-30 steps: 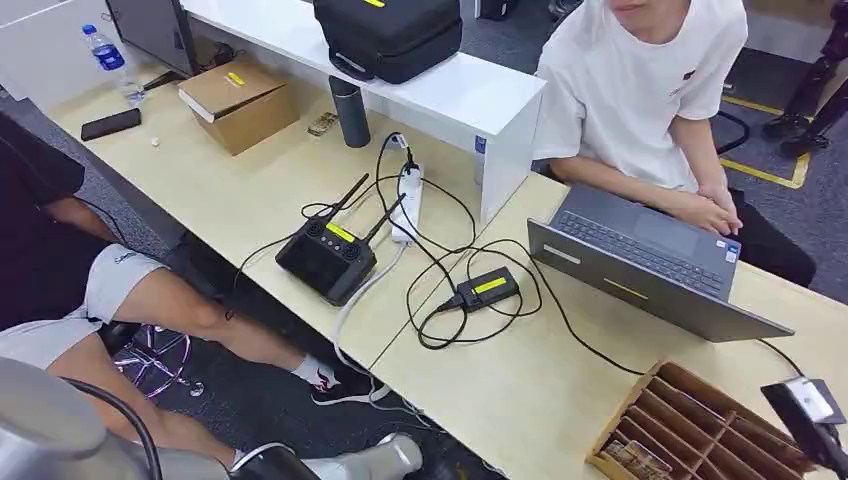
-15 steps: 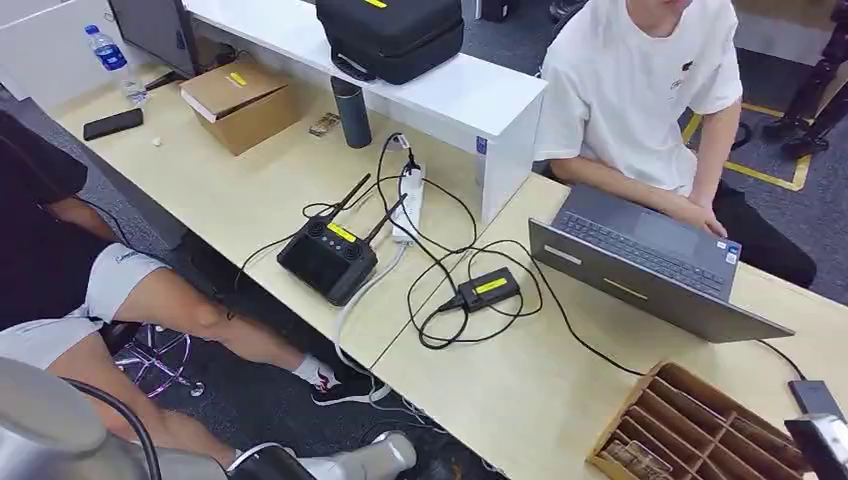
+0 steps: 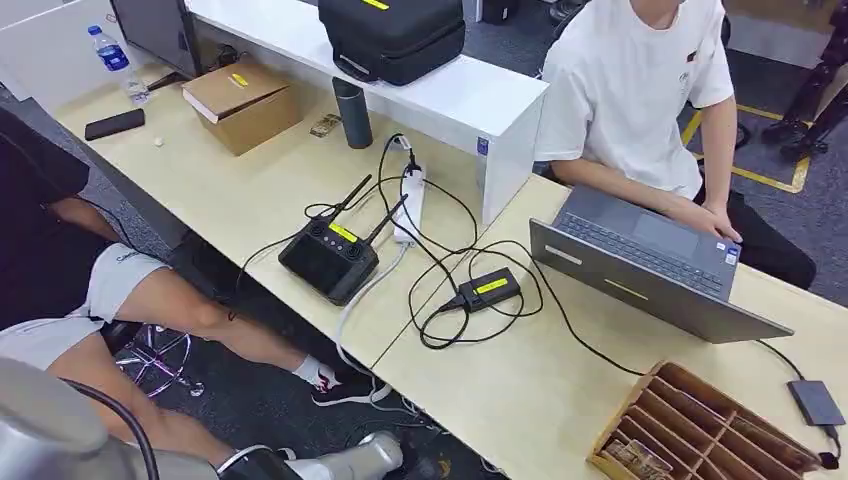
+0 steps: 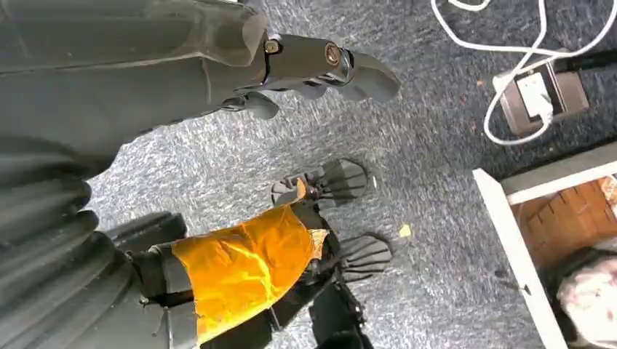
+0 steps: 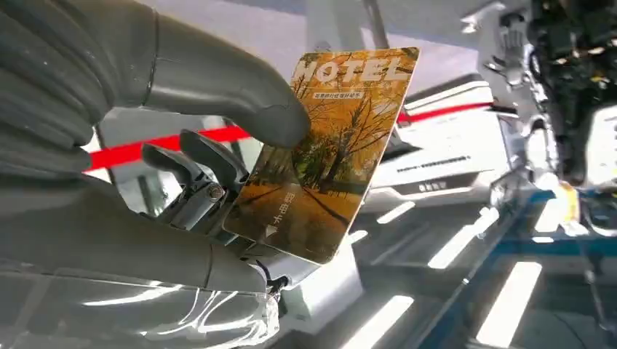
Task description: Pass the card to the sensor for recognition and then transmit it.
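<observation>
Right wrist view: my right hand (image 5: 153,153) pinches a glossy hotel key card printed with autumn trees (image 5: 324,153) between the thick grey thumb and the darker fingers (image 5: 196,171) behind it. The grip takes one long edge only, so most of the printed face stands free; I judge this leaves the flat of the card available to present to a reader. Behind the card appear ceiling lights and a red stripe, so the hand is raised and turned upward, well away from the desk.

Head view: a small flat dark-grey sensor pad (image 3: 816,402) lies on the pale wooden desk (image 3: 520,390), trailing a thin cable, just beside the brown compartmented cardboard tray (image 3: 700,425). Farther along the desk stand an open grey laptop (image 3: 650,265), at which a person in a white T-shirt (image 3: 630,90) sits, a black handheld controller with two antennas (image 3: 328,255) and a small black box with a yellow label (image 3: 488,288), linked by looping black leads.

Left wrist view: my left hand (image 4: 320,69) hangs beside my body over blue-grey carpet (image 4: 436,189), fingers loosely apart and holding nothing; I judge it is parked, leaving the work to the right.

The next step, as I judge it, is to pass the card on.
</observation>
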Controlling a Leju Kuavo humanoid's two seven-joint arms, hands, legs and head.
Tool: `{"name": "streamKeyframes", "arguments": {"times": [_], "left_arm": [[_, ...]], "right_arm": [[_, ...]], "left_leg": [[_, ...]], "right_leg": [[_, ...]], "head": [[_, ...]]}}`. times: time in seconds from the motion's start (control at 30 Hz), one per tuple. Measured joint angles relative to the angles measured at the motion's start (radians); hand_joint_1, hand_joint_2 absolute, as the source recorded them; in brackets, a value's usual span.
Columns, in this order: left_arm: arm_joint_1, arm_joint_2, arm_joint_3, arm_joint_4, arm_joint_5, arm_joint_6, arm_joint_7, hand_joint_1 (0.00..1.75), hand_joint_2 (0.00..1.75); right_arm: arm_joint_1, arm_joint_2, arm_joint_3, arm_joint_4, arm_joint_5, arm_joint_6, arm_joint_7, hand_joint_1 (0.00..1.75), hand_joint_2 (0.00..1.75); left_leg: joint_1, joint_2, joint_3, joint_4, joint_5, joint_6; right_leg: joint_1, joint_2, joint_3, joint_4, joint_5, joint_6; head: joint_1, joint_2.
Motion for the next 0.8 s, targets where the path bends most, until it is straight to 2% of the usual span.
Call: {"name": "streamKeyframes", "arguments": {"times": [0.33,0.8], "left_arm": [[0.024,0.012,0.0,-0.005,-0.01,0.009,-0.021,0.0,1.75],[0.029,0.018,0.0,-0.016,-0.021,0.008,-0.023,0.0,1.75]], "right_arm": [[0.155,0.024,-0.096,-0.032,-0.025,-0.001,-0.067,1.75,1.75],[0.213,0.081,-0.104,-0.039,-0.015,0.014,-0.083,1.75,1.75]], "left_leg": [[0.0,0.0,0.0,-0.001,0.0,0.0],[0.0,0.0,0.001,-0.001,0.0,0.0]], "right_leg": [[0.0,-0.001,0.0,0.0,0.0,0.0],[0.0,-0.001,0.001,0.0,0.0,0.0]], "head": [[0.0,0.0],[0.0,0.0]]}}
